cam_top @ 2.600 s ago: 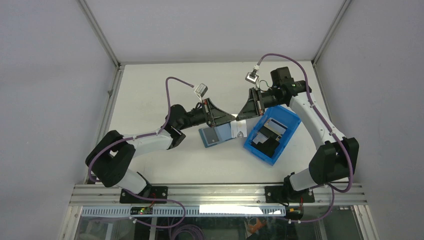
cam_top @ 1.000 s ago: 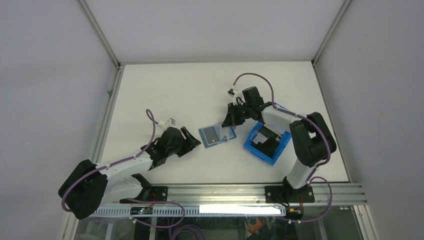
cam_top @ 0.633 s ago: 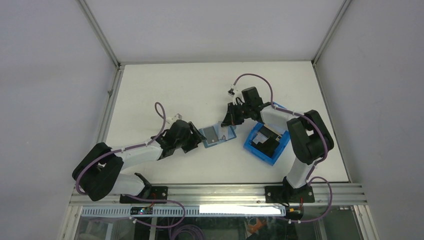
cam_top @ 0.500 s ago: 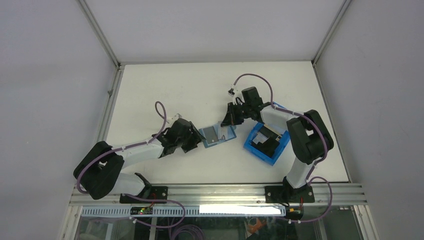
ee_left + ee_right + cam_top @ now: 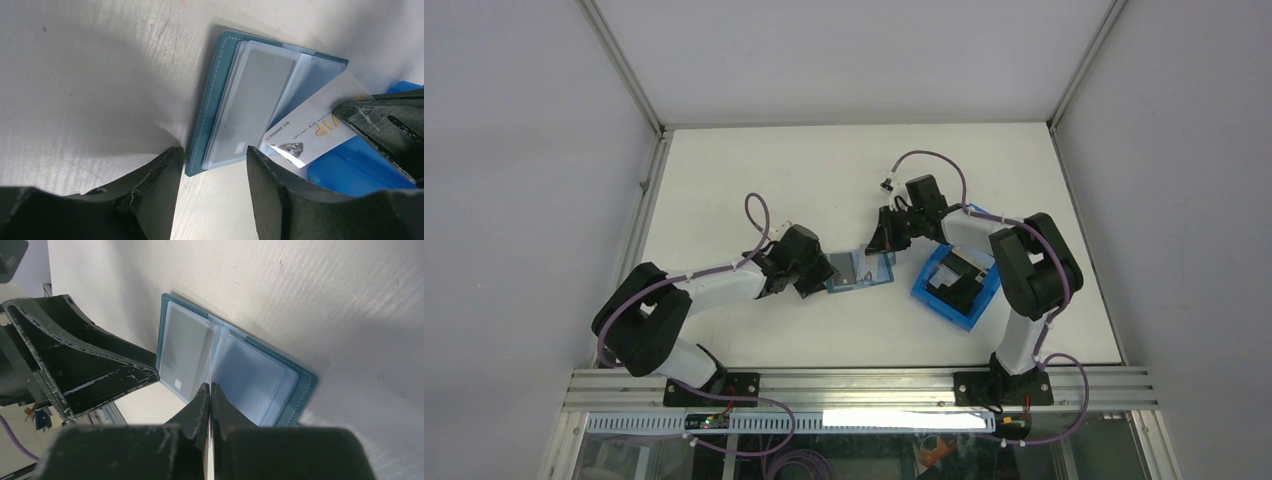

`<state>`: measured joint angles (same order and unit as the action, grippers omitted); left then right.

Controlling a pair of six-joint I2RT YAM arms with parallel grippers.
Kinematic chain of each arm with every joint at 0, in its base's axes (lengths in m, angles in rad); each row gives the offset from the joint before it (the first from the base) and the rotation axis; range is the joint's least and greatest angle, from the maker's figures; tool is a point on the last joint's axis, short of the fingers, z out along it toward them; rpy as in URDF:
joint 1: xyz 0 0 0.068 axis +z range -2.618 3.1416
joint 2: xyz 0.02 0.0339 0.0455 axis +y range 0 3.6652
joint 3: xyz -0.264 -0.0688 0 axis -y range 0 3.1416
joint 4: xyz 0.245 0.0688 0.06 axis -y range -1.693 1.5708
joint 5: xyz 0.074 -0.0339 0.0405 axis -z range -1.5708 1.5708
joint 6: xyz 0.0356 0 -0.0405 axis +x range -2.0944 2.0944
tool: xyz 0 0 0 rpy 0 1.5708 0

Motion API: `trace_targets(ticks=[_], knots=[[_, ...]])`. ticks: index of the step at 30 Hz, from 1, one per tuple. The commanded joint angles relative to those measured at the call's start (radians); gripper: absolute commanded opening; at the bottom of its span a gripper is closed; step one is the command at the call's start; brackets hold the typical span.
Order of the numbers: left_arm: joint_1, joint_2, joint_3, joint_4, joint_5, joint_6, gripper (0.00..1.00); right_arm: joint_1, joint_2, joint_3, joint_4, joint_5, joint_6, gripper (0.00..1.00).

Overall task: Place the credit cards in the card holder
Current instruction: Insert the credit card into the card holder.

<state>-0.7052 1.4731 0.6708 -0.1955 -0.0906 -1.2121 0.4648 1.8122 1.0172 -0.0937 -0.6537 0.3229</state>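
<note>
While the left gripper (image 5: pixel 212 152) stands with jaws apart, the card holder (image 5: pixel 220 100) lies open flat just beyond its fingertips; rightward, the right gripper (image 5: pixel 210 390) pinches a white credit card (image 5: pixel 312 130) over the holder's fold.

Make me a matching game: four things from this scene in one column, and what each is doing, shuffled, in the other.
1. left claw
2. right claw
3. card holder
4. blue bin

A. shut on a white card
B. lies open on the table
C. has dark cards inside
D. open, astride the holder's edge

Pairs: 1-D, 2-A, 3-B, 4-C
</note>
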Motion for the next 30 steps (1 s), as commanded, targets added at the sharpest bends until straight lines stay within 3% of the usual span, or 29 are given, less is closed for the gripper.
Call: trace_targets(ticks=[1,9,30], knots=[[0.007,0.056,0.019,-0.1,0.024,0.017,0.49,-0.018,0.001,0.038,0.049,-0.023,0.029,0.0],[0.009,0.084,0.024,-0.153,0.011,0.027,0.37,-0.076,-0.055,0.022,0.132,-0.091,0.131,0.0],[0.012,0.118,0.029,-0.14,0.049,0.04,0.31,-0.059,0.012,0.021,0.104,-0.056,0.077,0.0]])
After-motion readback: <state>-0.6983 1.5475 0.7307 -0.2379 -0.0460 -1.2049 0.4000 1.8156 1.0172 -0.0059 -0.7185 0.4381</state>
